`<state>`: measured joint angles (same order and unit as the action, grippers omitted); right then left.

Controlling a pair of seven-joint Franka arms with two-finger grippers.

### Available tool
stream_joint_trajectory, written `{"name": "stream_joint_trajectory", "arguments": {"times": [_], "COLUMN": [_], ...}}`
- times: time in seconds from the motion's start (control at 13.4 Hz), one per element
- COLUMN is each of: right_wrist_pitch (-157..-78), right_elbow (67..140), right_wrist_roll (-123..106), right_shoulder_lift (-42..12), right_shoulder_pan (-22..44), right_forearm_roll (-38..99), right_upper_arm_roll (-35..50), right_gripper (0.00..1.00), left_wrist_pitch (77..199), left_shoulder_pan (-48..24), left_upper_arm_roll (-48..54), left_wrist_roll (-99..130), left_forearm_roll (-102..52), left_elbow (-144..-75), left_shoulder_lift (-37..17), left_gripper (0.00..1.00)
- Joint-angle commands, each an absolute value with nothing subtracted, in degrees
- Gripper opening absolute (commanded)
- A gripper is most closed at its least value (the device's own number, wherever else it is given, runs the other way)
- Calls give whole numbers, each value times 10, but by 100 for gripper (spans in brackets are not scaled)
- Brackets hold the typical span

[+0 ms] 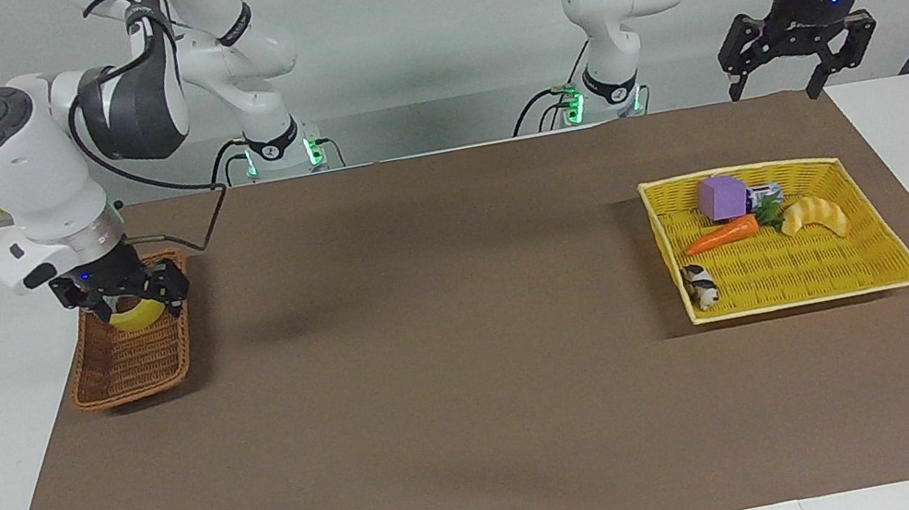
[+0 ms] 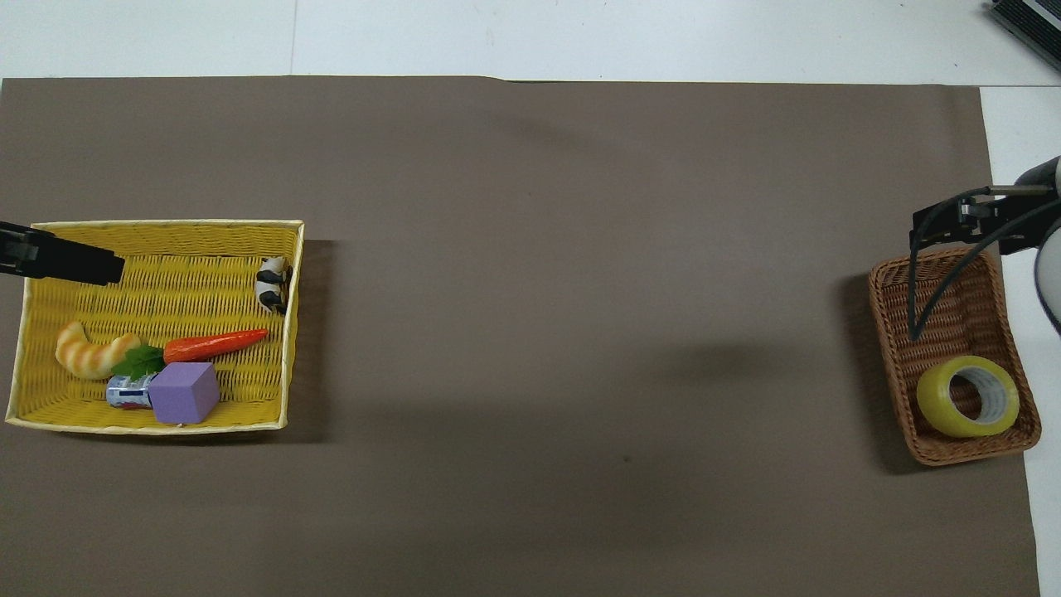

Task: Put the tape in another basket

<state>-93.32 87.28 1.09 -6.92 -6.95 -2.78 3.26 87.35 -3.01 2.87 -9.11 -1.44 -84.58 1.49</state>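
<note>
The yellow tape [image 2: 937, 410] lies flat in the brown wicker basket [image 2: 928, 315], at the basket's end nearer to the robots. In the facing view the tape [image 1: 136, 319] shows just below my right gripper [image 1: 126, 303]. That gripper hangs open over that end of the basket, its fingers apart well above the roll and not holding it. My left gripper [image 1: 794, 72] is open and empty, waiting in the air at the left arm's end of the table. One of its fingers [image 2: 66, 262] shows in the overhead view over the yellow tray's edge.
A flat yellow woven tray [image 1: 794, 270] sits toward the left arm's end. It holds a purple cube [image 1: 722, 197], a carrot [image 1: 722, 235], a croissant toy [image 1: 817, 215], a small toy car and a black-and-white figure [image 1: 700, 285]. A brown mat covers the table.
</note>
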Motion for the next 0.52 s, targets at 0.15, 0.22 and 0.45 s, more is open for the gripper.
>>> {"name": "stream_joint_trajectory", "arguments": {"times": [0.15,0.22,0.45], "right_wrist_pitch": [-863,-855,-832], "right_elbow": [843,843,851], "right_wrist_roll": [-13,-18,-20], "right_shoulder_lift": [-41,-28,1], "right_shoulder_pan": [-40,-37,-26], "right_forearm_roll": [2,7,8], "right_upper_arm_roll": [-2,-6,-13], "right_gripper": [100,100,100], "left_wrist_pitch": [876,876,876], "left_shoulder_pan": [-23,-23,-23], "left_upper_arm_roll": [33,33,33], "left_wrist_roll": [-94,-94,-94], "left_forearm_roll": [-11,-11,-11], "left_elbow": [-862,-862,-862], "left_shoulder_lift": [29,28,29], "left_gripper": [100,100,100]}}
